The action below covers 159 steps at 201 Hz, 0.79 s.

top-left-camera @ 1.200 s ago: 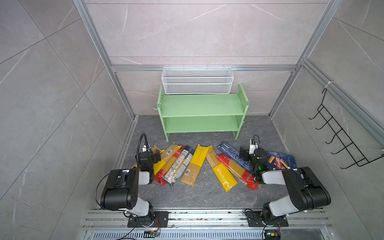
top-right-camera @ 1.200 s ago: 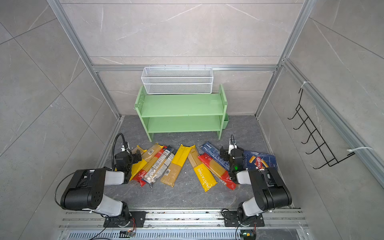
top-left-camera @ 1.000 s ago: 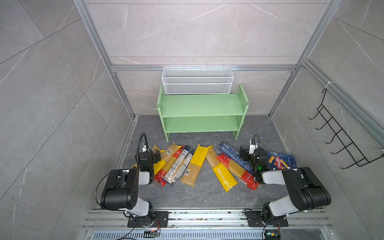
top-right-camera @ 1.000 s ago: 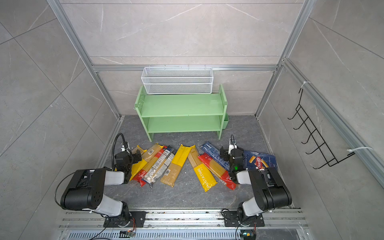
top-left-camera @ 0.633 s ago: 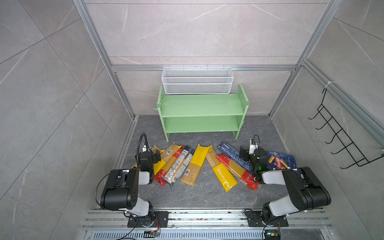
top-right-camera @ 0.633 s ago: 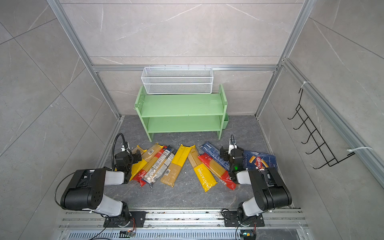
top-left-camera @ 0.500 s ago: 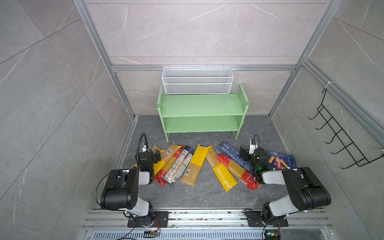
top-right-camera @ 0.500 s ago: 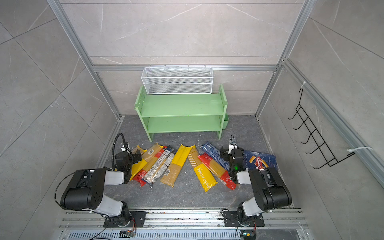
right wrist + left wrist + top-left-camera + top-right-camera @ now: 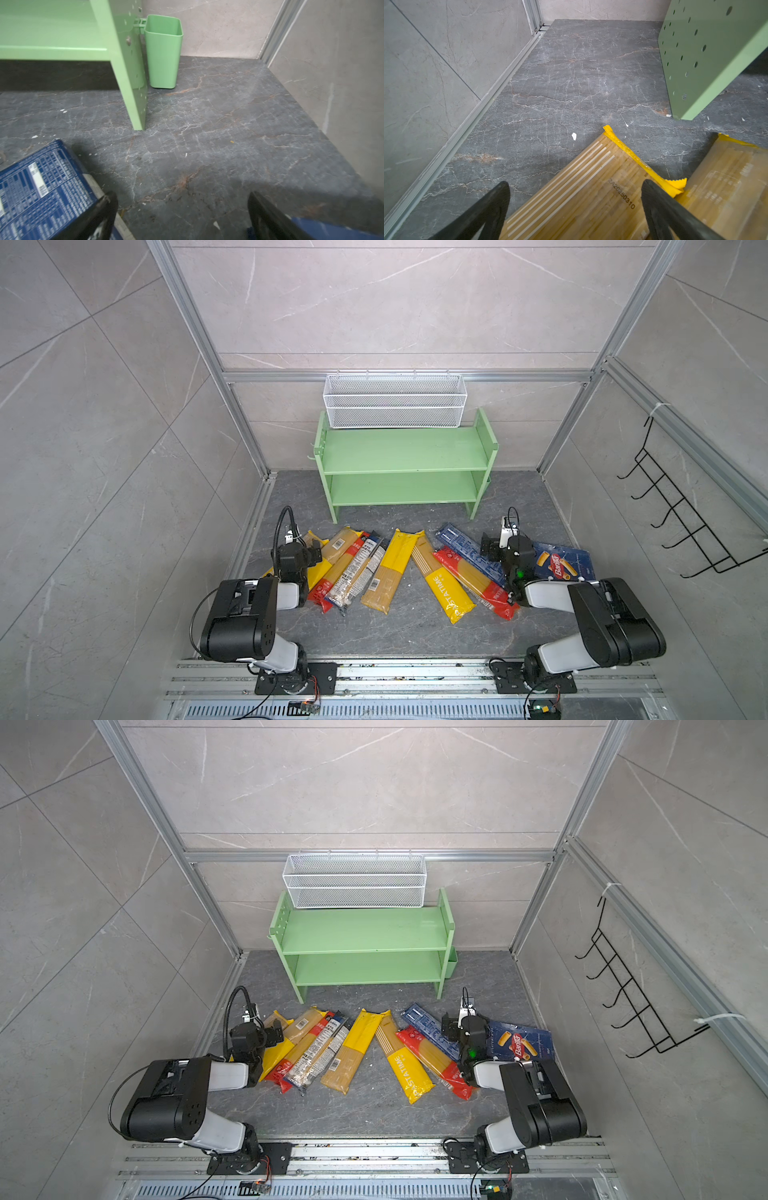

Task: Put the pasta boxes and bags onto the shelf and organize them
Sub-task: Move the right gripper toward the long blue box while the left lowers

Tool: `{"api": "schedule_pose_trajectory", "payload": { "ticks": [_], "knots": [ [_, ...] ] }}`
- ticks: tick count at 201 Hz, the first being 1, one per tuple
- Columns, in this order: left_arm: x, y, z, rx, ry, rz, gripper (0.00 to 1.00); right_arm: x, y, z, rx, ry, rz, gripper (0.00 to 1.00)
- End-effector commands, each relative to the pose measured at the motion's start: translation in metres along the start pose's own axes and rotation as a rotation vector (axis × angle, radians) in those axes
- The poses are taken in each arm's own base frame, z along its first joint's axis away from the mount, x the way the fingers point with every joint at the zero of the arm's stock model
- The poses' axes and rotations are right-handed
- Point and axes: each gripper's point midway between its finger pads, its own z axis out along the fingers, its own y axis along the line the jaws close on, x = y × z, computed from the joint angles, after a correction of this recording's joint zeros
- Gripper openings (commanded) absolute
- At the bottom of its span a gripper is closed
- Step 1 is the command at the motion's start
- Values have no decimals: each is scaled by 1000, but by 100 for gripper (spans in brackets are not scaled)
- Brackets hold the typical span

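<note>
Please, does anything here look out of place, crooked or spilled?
Yes. The spaghetti bags, the Barilla box and the narrow blue box lie on the floor in a loose fan, some overlapping, while the green shelf holds none. Small pale crumbs dot the floor near it.

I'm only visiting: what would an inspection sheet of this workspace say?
Surface: dark stone floor.
Job's things: shelf, both boards bare; spaghetti bags fanned on the floor; narrow blue box and Barilla box flat beside them.
Clutter: small white flecks on the floor.
Tools: left tool open over a yellow-edged bag; right tool open over bare floor between the boxes.
Cables: black cable looping above left wrist; thin wire at right wrist.
Surroundings: white mesh basket behind the shelf; black hook rack on a wall; green cup hooked to the shelf.
</note>
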Motion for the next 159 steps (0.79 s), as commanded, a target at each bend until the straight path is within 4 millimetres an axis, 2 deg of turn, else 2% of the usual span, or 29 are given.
{"api": "schedule_pose_trajectory", "payload": {
  "ticks": [1,15,31,55,86,105,121,159],
  "knots": [
    [-38,-1,-3,-6,-46,-13,100,-23,-12,-7,87,66,9,100],
    [-43,-2,-8,-27,-52,10,100,-33,-12,-17,114,73,15,99],
    [-52,-14,-14,-67,-64,90,100,-40,-8,-28,121,111,48,100],
    [-73,-47,-22,-81,-53,221,100,-52,-1,-47,169,196,71,100],
    [-100,-106,-47,34,-53,292,100,-62,18,-68,182,281,-34,100],
    [-106,-138,-69,125,-33,287,100,-52,39,-75,80,377,-77,97],
    [-106,-158,-92,199,-17,258,100,-39,52,-81,5,467,-82,89],
    [-93,-185,-140,343,-4,150,100,-9,62,-116,-83,622,-6,87]
  ]
}}
